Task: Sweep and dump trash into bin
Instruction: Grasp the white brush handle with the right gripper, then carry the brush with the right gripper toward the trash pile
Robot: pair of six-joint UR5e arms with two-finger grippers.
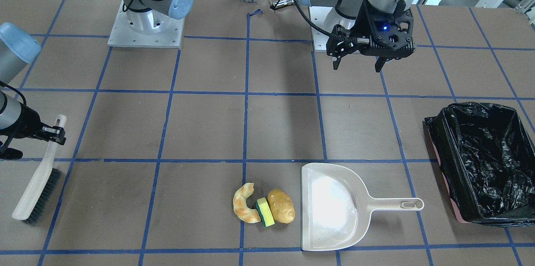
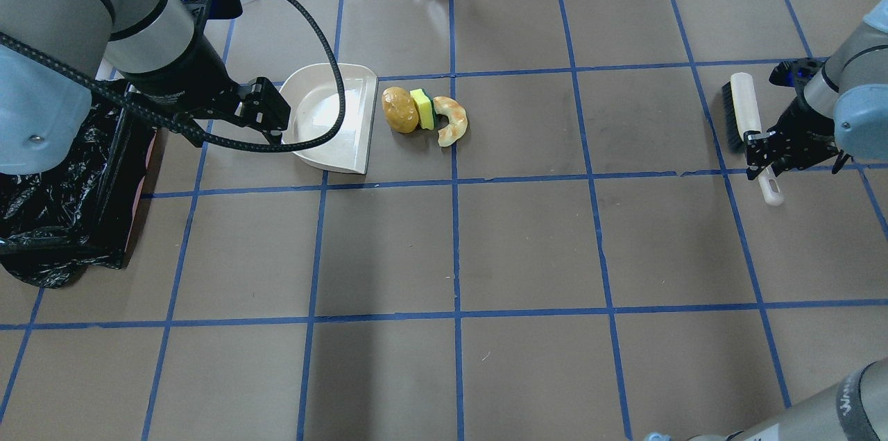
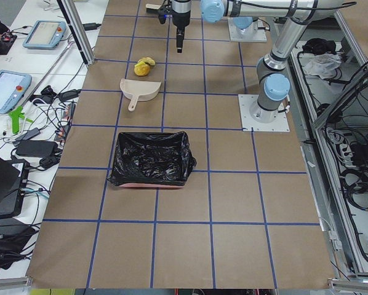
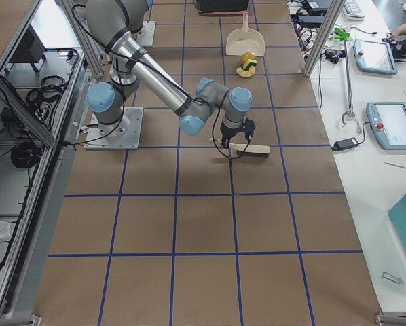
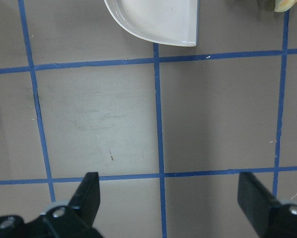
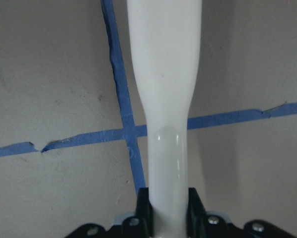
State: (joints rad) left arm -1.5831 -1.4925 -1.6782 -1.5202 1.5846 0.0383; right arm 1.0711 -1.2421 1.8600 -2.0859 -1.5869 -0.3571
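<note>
A: Left end effector, state?

B: Fingers spread wide, holding nothing. It hangs above the desk, at 12 o'clock from the dustpan in the front-facing view.

A: Right end effector?

B: Pinched on the pale handle of the brush. Wrist view shows both fingers pressed against the handle's narrow neck. Bristles dark, turned sideways. Cannot tell if the brush head rests on the desk.

A: Trash?

B: One tight row on the desk. From the front, croissant at 9 o'clock, potato at 3 o'clock. The sponge is on edge between them and touches both. The potato sits just beside the dustpan's open mouth, with a slim gap between.

A: Dustpan itself?

B: Flat on the desk, with its mouth toward 9 o'clock and its handle toward 3 o'clock.

A: Bin?

B: At 3 o'clock beyond the handle, apart from it. Black bag liner, pinkish base edge showing. The brush is well apart, far out at 9 o'clock.
</note>
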